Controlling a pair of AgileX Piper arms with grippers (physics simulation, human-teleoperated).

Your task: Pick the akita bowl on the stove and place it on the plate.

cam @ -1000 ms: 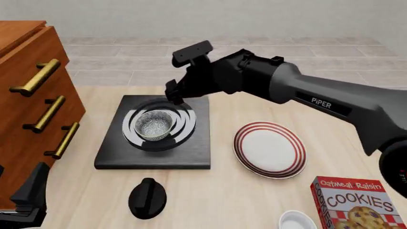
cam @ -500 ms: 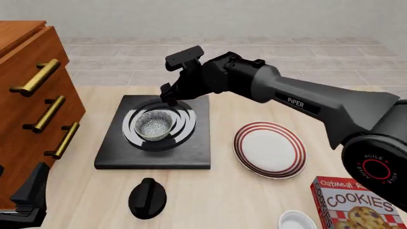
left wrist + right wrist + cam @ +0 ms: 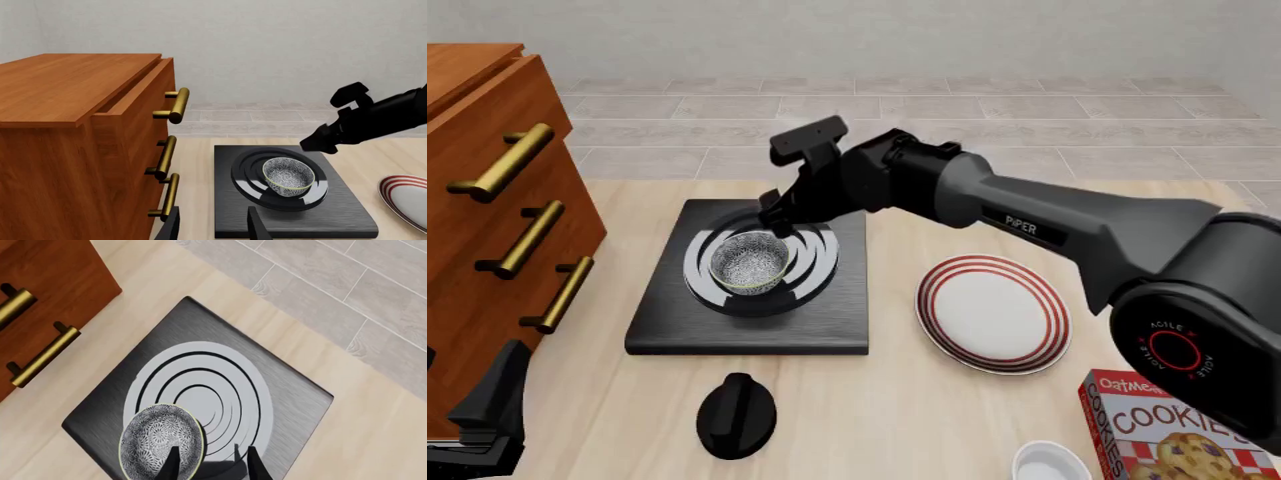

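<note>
The akita bowl [image 3: 750,262], speckled inside with a dark wall, sits on the burner rings of the black stove [image 3: 827,325]. My right gripper [image 3: 777,210] hangs open just above the bowl's far rim. In the right wrist view, one finger [image 3: 171,465] is over the akita bowl [image 3: 157,440] and the other finger [image 3: 253,465] is over the stove [image 3: 287,390], outside the rim. The red-ringed plate [image 3: 992,312] lies right of the stove. My left gripper [image 3: 213,230] stays open and empty near the table's front left, facing the akita bowl [image 3: 288,174].
A wooden dresser [image 3: 494,200] with brass handles stands left of the stove. In front of the stove there is a black knob [image 3: 737,412]. A cookie box [image 3: 1174,425] and a plain white bowl [image 3: 1052,465] sit at the front right.
The right arm has swung left and lower, bringing its open gripper from above the stove's far side to the bowl's far rim. The bowl and left arm have not moved.
</note>
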